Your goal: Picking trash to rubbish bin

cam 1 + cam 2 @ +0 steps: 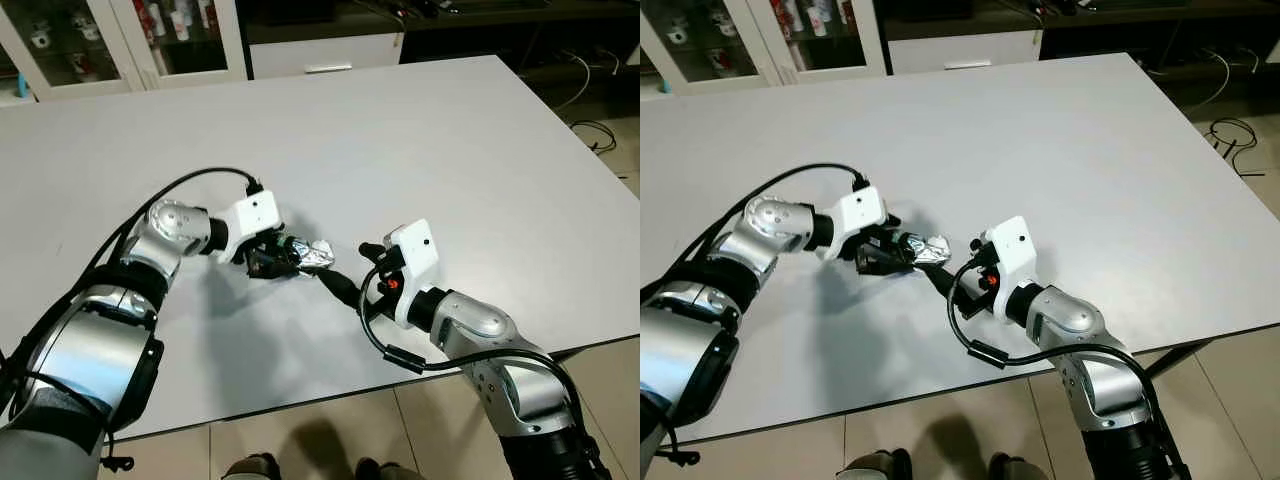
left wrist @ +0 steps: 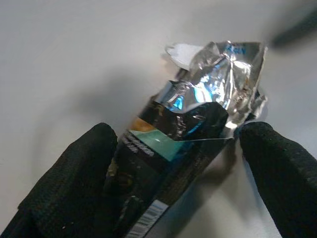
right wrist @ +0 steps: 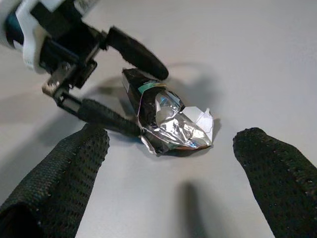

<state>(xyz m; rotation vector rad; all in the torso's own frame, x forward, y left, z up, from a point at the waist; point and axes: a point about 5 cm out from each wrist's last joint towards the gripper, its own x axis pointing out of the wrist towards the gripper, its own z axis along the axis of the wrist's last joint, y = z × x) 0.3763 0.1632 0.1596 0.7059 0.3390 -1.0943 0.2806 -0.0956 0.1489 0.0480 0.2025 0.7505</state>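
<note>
While the left tool (image 1: 283, 253) straddles it unclosed, the wrapper (image 1: 305, 256) points its foil end rightward.

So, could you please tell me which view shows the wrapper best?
The left wrist view: the wrapper fills it between the left gripper's fingers. The right wrist view shows it smaller; the eye views, tiny.

My arms are silver with black joints; white wrist housings carry looping black cables, and my fingers (image 2: 69, 168) are long, black and dimpled.
</note>
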